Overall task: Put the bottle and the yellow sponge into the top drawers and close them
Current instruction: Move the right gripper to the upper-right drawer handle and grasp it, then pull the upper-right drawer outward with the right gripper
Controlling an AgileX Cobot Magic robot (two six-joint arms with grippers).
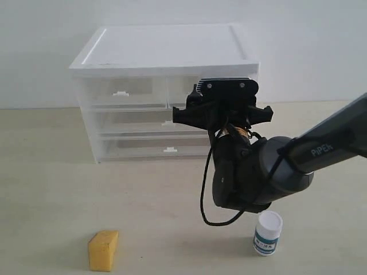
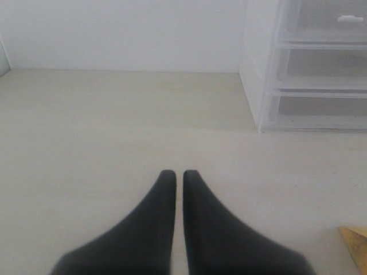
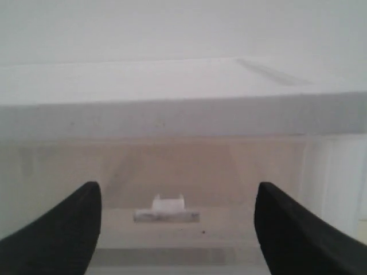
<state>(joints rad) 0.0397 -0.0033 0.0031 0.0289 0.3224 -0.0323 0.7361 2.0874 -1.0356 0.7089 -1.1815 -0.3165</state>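
My right tool (image 3: 176, 195) is spread wide and empty, facing the right-hand one of the top drawers (image 3: 166, 166). Its tab handle (image 3: 167, 209) lies dead ahead between the fingers, long axis crosswise. Both drawers look closed. The bottle (image 1: 268, 232) stands upright on the tabletop (image 1: 51, 189), below and behind that tool. My left tool (image 2: 174, 175) is clenched on nothing, the yellow sponge (image 2: 355, 245) near, off to one side. Nothing blocks the handle.

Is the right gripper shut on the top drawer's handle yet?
No: the right gripper is open, its fingers spread wide, and the handle sits untouched ahead of them.
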